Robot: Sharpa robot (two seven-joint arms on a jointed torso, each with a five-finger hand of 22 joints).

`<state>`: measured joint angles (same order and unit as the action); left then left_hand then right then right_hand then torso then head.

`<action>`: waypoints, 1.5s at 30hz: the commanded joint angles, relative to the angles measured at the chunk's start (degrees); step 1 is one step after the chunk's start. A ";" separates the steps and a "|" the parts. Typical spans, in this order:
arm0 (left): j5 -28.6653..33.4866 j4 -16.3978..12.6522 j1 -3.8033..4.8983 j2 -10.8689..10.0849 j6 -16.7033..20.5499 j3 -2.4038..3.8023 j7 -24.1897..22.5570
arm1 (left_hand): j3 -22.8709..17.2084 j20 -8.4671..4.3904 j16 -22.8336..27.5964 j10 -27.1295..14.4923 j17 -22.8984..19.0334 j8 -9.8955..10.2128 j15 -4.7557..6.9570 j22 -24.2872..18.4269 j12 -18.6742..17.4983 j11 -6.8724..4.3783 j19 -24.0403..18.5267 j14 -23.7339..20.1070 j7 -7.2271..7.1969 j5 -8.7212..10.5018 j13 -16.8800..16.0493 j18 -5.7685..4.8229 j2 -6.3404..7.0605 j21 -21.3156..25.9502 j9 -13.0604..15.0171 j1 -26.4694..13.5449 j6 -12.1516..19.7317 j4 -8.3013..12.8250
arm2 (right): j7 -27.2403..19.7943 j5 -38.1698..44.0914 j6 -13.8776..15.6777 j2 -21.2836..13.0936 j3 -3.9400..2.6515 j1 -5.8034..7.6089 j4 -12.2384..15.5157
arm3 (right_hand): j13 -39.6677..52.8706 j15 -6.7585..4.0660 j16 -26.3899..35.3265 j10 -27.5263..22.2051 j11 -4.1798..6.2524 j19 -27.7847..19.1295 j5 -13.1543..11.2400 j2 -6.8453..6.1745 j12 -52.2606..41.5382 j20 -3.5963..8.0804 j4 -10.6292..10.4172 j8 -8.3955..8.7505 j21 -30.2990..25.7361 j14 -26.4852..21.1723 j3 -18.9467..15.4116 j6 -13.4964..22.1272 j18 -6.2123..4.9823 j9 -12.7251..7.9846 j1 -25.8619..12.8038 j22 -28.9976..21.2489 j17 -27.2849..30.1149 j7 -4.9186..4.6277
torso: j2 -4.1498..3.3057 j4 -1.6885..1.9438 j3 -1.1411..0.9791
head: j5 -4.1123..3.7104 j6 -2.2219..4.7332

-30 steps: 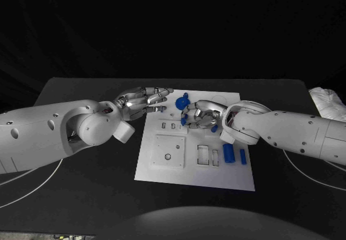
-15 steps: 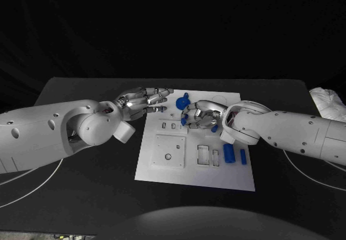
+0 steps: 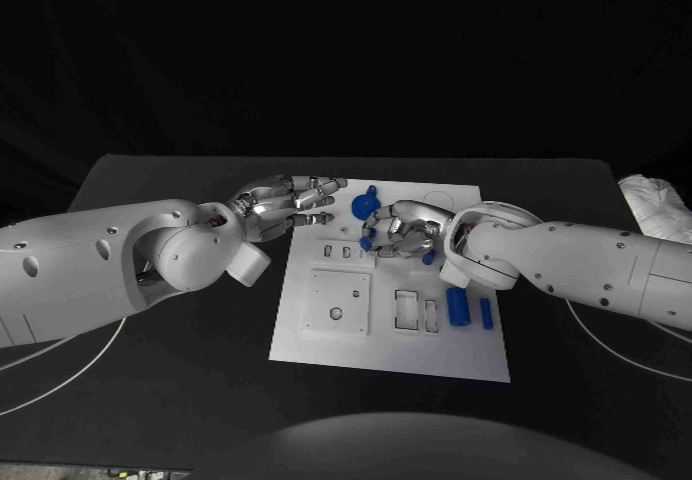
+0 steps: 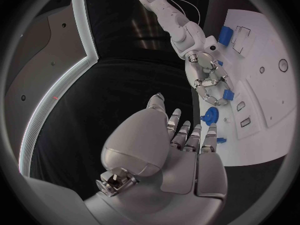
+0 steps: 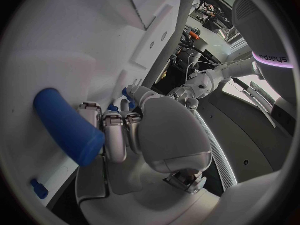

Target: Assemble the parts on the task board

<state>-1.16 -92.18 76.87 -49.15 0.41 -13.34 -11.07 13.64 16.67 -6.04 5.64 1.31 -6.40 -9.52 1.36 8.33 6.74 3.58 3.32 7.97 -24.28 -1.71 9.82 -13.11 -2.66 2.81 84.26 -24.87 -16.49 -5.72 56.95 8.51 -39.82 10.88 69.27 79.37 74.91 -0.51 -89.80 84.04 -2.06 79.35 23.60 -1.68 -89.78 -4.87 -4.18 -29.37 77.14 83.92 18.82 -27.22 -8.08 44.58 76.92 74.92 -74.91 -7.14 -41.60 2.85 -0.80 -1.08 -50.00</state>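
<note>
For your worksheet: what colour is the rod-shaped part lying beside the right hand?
Blue; the rod-shaped part shows best in the right wrist view, beside the right hand.

You see a matt white task board (image 3: 433, 345) that looks like smooth plastic, on a matt black table (image 3: 173, 380). The blue parts (image 3: 457, 306) look like smooth plastic. Both arms have glossy white shells; the left hand (image 3: 283, 205) and right hand (image 3: 405, 228) shine like polished metal

The right hand (image 3: 408, 228) covers part of the task board (image 3: 346, 345), hiding what its curled fingers (image 5: 115, 135) touch. A blue part (image 3: 382, 238) peeks out beneath them, its shape too small to tell.
</note>
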 commanded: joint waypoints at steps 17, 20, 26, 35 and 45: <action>-0.16 0.01 0.00 0.08 -1.23 0.04 0.05 | -0.10 0.12 -0.27 0.08 0.07 -0.35 -0.23 0.07 0.18 0.37 0.27 -0.06 0.40 -0.32 -0.08 0.14 -0.46 -0.39 0.08 0.06 0.17 -0.09 | 1.40 1.10 -2.21 0.12 0.52 -0.71 -0.32 | 15.09 0.51 -0.20 5.96 -0.68 -2.72 -11.52 -0.56 -0.22 -1.67 0.78 2.85 -1.75 6.08 -2.15 4.48 4.15 -3.97 -1.07 9.80 -15.09 0.07 | -0.01 0.01 -0.01 | 0.02 0.00; -0.16 0.08 0.00 0.07 -1.23 0.04 0.05 | -0.10 0.12 -0.27 0.08 0.07 -0.35 -0.23 0.07 0.18 0.37 0.27 -0.06 0.40 -0.32 -0.08 0.14 -0.46 -0.39 0.08 0.06 0.17 -0.09 | 0.57 1.17 -1.41 0.06 0.52 -0.71 -0.39 | 15.09 0.24 -0.20 5.96 -0.16 -3.18 -16.30 -0.51 -0.22 -1.50 0.60 3.98 -2.44 6.08 -3.75 6.37 3.98 -6.04 -1.54 9.61 -15.09 0.97 | 0.00 0.02 -0.02 | 0.13 0.00; -0.16 0.17 -0.01 0.03 -1.19 0.04 0.02 | -0.07 0.12 -0.29 0.09 0.07 -0.40 -0.21 0.07 0.17 0.43 0.28 -0.06 0.47 -0.32 -0.07 0.12 -0.50 -0.40 0.09 -0.02 0.09 -0.11 | -0.90 1.18 -0.33 -0.12 0.52 -0.71 -0.42 | 15.09 -0.39 -0.20 5.96 0.72 -4.28 -20.07 -0.44 -0.22 -0.89 0.02 5.25 -3.98 6.08 -6.60 7.32 3.67 -9.45 -2.57 9.21 -15.09 3.97 | 0.03 0.03 -0.02 | 0.24 0.00; -0.16 0.15 -0.01 -0.14 -0.99 0.04 0.02 | -0.07 0.12 -0.29 0.09 0.07 -0.40 -0.21 0.07 0.17 0.43 0.28 -0.06 0.47 -0.32 -0.07 0.12 -0.50 -0.40 0.09 -0.02 0.09 -0.11 | -7.17 -1.13 4.16 -0.93 0.50 -0.56 0.20 | 8.31 -0.09 9.04 -9.13 0.35 -14.49 -20.61 -0.37 8.29 -1.10 -1.92 5.59 -16.66 -3.94 -10.84 5.62 1.20 -13.13 -4.30 4.98 -8.28 4.62 | 0.01 0.01 0.01 | 0.52 0.00; -0.16 0.03 -0.02 -0.31 -0.72 0.04 -0.07 | -0.06 0.12 -0.32 0.11 0.07 -0.43 -0.20 0.08 0.20 0.46 0.31 -0.05 0.49 -0.33 -0.08 0.11 -0.49 -0.42 0.10 -0.03 0.02 -0.09 | -14.16 -6.31 6.92 -2.50 0.39 1.35 1.22 | -11.98 5.19 40.47 -47.99 -5.13 -34.40 -20.84 -1.03 36.42 -5.29 -7.06 6.07 -44.16 -36.38 -18.65 6.94 -1.01 -17.99 -6.43 -5.62 13.16 4.76 | -0.06 0.03 0.03 | 0.64 0.00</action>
<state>-1.16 -91.98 76.84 -49.49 0.25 -13.34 -10.74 13.64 16.67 -6.04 5.64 1.31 -6.61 -9.52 1.36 8.33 6.74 3.58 3.32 7.96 -24.28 -1.71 9.82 -13.11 -2.88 2.86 84.26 -24.87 -16.49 -15.62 53.69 14.11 -42.19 11.28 70.48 80.35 63.61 4.25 -51.14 37.31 -6.86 45.67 2.99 -2.59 -54.31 -9.82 -10.75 -23.59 34.08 49.57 0.87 -20.71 -8.93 26.91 70.98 69.82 -62.98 -2.39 -41.63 2.87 -0.79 -0.54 -50.00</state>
